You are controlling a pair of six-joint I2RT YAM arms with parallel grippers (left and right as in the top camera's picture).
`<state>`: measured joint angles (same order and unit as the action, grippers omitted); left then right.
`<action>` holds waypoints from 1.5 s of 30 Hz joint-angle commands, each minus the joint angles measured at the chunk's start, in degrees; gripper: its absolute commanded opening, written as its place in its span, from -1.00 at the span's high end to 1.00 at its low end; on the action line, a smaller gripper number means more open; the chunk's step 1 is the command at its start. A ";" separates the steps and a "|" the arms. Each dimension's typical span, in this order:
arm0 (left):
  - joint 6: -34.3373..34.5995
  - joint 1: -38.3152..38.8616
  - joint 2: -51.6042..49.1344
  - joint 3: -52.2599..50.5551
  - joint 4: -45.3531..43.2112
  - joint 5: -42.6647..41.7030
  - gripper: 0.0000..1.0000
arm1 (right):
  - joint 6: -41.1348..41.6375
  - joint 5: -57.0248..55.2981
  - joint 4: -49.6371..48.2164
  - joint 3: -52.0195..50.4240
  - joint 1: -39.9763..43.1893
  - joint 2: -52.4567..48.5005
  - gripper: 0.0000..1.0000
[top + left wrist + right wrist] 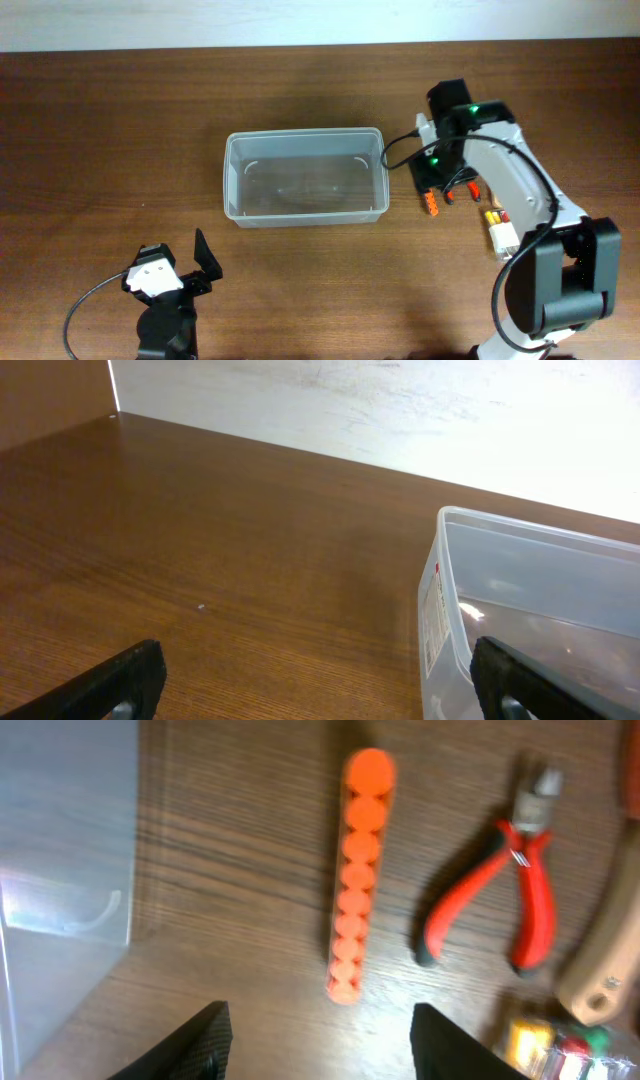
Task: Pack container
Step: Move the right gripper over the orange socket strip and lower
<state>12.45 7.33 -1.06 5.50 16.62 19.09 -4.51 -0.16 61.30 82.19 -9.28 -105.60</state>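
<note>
The clear plastic container point(305, 176) stands in the middle of the table with nothing seen inside; its corner shows in the left wrist view point(520, 610) and its edge in the right wrist view point(60, 850). My right gripper point(437, 178) is open just right of the container, above an orange strip of bits point(356, 870); the strip lies beyond its fingertips point(318, 1030). Red-handled pliers point(505, 885) lie to the right of the strip. My left gripper point(185, 270) is open and empty near the front left; its fingers point(320, 680) face the container's left corner.
A small clear case of coloured bits point(497, 228) and a pale wooden handle point(610, 950) lie right of the pliers. The table's far edge meets a white wall point(400, 410).
</note>
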 commanded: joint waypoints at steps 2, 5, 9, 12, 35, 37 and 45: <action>-0.50 0.17 0.37 -0.17 0.09 0.22 -0.99 | 0.55 -0.79 -3.50 -3.32 -1.16 0.26 -0.04; -0.50 0.17 0.37 -0.17 0.09 0.22 -0.98 | 2.89 -3.39 -4.68 -3.63 -1.11 0.22 0.00; -0.50 0.17 0.37 -0.17 0.09 0.22 -0.99 | 5.05 -4.94 -6.58 -3.65 -1.11 0.22 0.10; -0.50 0.17 0.37 -0.17 0.09 0.22 -0.99 | 6.19 -5.14 -7.85 -3.65 -1.09 0.22 0.14; -0.50 0.17 0.37 -0.17 0.09 0.22 -0.98 | 7.43 -0.63 -10.80 -3.67 5.16 -9.01 0.15; -0.50 0.17 0.37 -0.17 0.09 0.22 -0.99 | 6.23 0.61 -11.23 -3.67 5.95 -9.01 0.15; -0.50 0.17 0.37 -0.17 0.09 0.22 -0.99 | 5.14 3.50 -11.56 -3.65 6.01 -9.05 0.14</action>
<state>12.45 7.33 -1.06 5.50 16.62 19.11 1.28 1.30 50.00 78.67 -2.83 -114.41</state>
